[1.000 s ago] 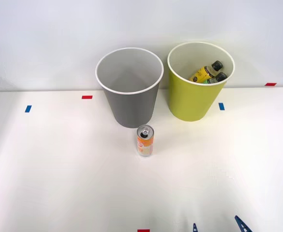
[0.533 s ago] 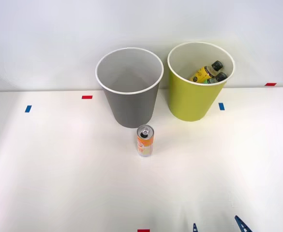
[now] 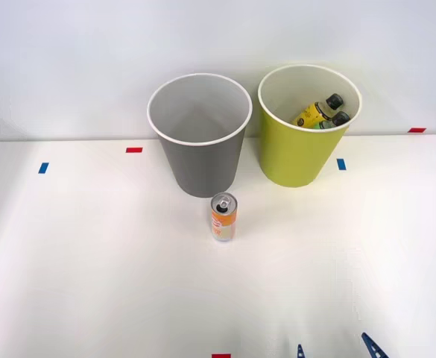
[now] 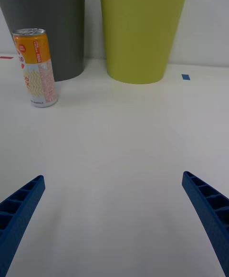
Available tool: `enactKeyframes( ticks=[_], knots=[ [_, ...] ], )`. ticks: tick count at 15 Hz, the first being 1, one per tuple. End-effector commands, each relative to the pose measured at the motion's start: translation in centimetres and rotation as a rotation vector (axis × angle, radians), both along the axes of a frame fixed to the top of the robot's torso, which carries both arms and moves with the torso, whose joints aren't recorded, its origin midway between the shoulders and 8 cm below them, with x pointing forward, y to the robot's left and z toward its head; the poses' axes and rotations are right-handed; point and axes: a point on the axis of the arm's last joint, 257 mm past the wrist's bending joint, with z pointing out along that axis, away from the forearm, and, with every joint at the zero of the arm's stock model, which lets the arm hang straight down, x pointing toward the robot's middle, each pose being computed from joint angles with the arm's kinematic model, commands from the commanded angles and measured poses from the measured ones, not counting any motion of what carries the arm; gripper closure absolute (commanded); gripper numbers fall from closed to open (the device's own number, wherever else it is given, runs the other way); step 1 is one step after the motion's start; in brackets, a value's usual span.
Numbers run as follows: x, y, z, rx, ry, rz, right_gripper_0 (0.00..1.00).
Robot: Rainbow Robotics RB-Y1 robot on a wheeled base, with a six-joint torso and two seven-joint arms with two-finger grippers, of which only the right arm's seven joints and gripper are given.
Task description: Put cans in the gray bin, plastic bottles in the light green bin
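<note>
Tool: the right tool [image 3: 332, 349] hung low over the surface [image 3: 91, 283], fingers [image 4: 19, 205] spread wide, holding nothing.
Can: the can [image 3: 223, 217] stood upright ahead of the tool and off to its left, just before the gray bin [image 3: 200, 142].
Bottles: two bottles [image 3: 320, 112] lay inside the light green bin [image 3: 299, 153].
Handling: probably light, thin-walled and smooth; a gentle grip across the mid-body looked safest.
Change: nothing had shifted since a second earlier.
</note>
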Motion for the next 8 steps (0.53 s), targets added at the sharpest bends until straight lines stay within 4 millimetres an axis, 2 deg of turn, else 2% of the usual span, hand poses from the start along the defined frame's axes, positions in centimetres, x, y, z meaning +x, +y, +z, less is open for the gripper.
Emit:
enactKeyframes(
  ticks=[1, 8],
  knots=[
    [0.00, 0.00, 0.00, 0.000, 0.000, 0.000, 0.00],
    [0.00, 0.00, 0.00, 0.000, 0.000, 0.000, 0.00]
  ],
)
